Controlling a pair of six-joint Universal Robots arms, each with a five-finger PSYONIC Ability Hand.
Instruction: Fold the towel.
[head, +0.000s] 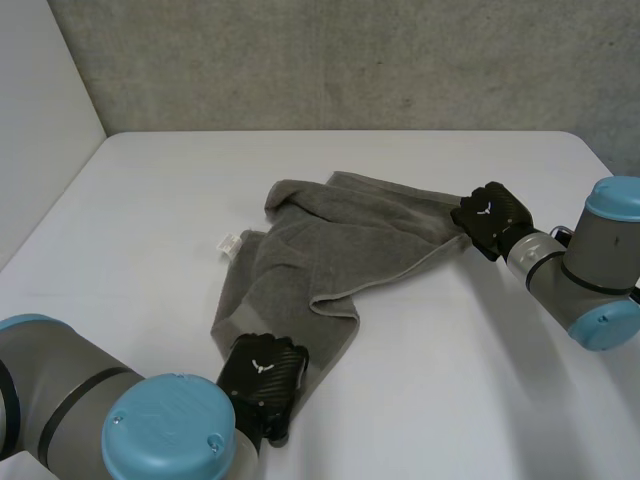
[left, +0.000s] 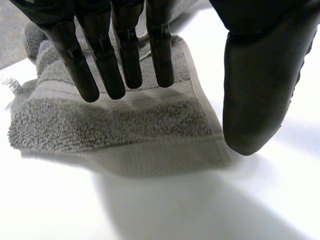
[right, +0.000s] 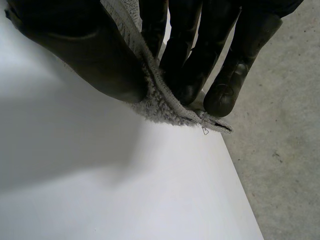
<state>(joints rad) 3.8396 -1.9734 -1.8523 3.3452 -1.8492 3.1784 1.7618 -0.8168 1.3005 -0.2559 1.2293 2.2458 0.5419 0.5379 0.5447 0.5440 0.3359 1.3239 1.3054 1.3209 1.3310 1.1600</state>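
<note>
A grey towel (head: 340, 240) lies rumpled and partly doubled over in the middle of the white table (head: 140, 200). My left hand (head: 262, 378) is over the towel's near corner. In the left wrist view its fingers (left: 115, 55) reach out straight above the towel's hemmed end (left: 125, 130), and the thumb (left: 255, 90) stands apart beside the corner, so the hand is open. My right hand (head: 490, 215) is at the towel's far right corner. There its thumb (right: 85, 50) and fingers (right: 225, 65) pinch the towel's edge (right: 160, 107), lifted just off the table.
A small white label (head: 229, 243) sticks out at the towel's left edge. The table's back edge runs close to my right hand, with a concrete wall (right: 285, 130) beyond it. A grey wall (head: 350, 60) stands behind the table.
</note>
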